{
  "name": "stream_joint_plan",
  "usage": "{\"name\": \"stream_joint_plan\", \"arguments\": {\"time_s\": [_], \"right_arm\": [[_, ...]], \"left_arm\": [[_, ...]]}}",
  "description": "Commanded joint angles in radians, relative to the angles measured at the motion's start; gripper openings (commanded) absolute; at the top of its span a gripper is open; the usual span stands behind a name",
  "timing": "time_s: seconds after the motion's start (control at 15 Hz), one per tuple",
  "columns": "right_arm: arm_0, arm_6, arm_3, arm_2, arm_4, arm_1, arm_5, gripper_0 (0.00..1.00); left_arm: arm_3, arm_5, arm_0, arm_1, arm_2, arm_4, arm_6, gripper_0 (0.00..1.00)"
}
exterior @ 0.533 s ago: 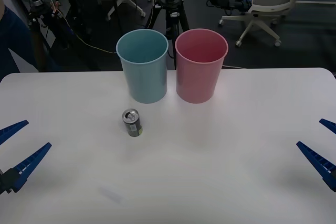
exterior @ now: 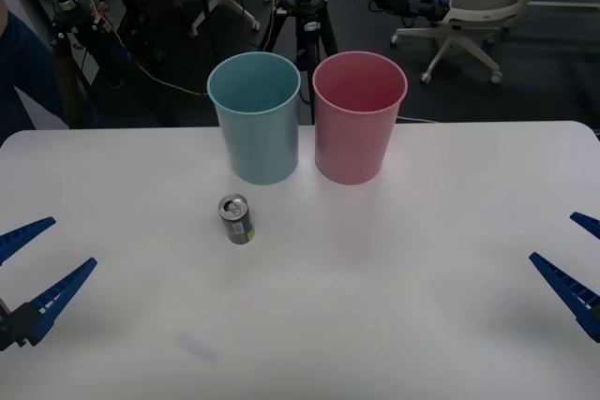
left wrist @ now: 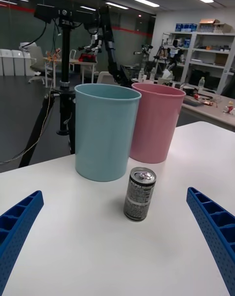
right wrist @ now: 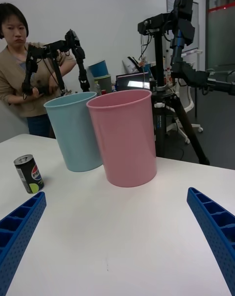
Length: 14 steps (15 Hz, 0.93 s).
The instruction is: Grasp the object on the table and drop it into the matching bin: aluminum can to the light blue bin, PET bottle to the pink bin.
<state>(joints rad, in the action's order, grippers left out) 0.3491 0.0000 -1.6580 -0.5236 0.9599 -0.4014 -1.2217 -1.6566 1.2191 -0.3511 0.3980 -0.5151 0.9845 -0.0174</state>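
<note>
Aluminum can [exterior: 236, 219] standing upright on table [exterior: 394, 325], top up, just in front of light blue bin [exterior: 256, 119] with pink bin [exterior: 358, 119] beside; left gripper [exterior: 36, 267] and right gripper [exterior: 574, 264] hovering wide open, holding nothing.

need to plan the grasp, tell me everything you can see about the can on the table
The aluminum can is small, dark grey and metallic-looking, with a silver pull-tab top and a yellow-green label patch on one side. It stands upright on the white table, just in front of the light blue bin without touching it, and is much shorter than the bin. It looks undented. Only the tabletop touches it; the open left gripper is off to its side, nearer than the right one.
</note>
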Motion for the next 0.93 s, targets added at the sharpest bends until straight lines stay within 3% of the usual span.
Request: {"name": "stream_joint_plan", "arguments": {"time_s": [0.07, 0.27, 0.67, 0.93], "right_arm": [[0.000, 0.000, 0.000, 0.000, 0.000, 0.000, 0.000, 1.00], [0.000, 0.000, 0.000, 0.000, 0.000, 0.000, 0.000, 1.00], [0.000, 0.000, 0.000, 0.000, 0.000, 0.000, 0.000, 1.00], [0.000, 0.000, 0.000, 0.000, 0.000, 0.000, 0.000, 1.00]], "left_arm": [[0.003, -0.004, -0.009, 0.001, 0.015, 0.014, -0.021, 1.00], [0.054, -0.013, 0.011, 0.005, 0.056, 0.019, -0.133, 1.00], [0.305, -0.013, 0.146, 0.045, 0.176, 0.006, -0.340, 1.00], [0.336, -0.047, 0.205, 0.018, 0.254, 0.048, -0.375, 1.00]]}}
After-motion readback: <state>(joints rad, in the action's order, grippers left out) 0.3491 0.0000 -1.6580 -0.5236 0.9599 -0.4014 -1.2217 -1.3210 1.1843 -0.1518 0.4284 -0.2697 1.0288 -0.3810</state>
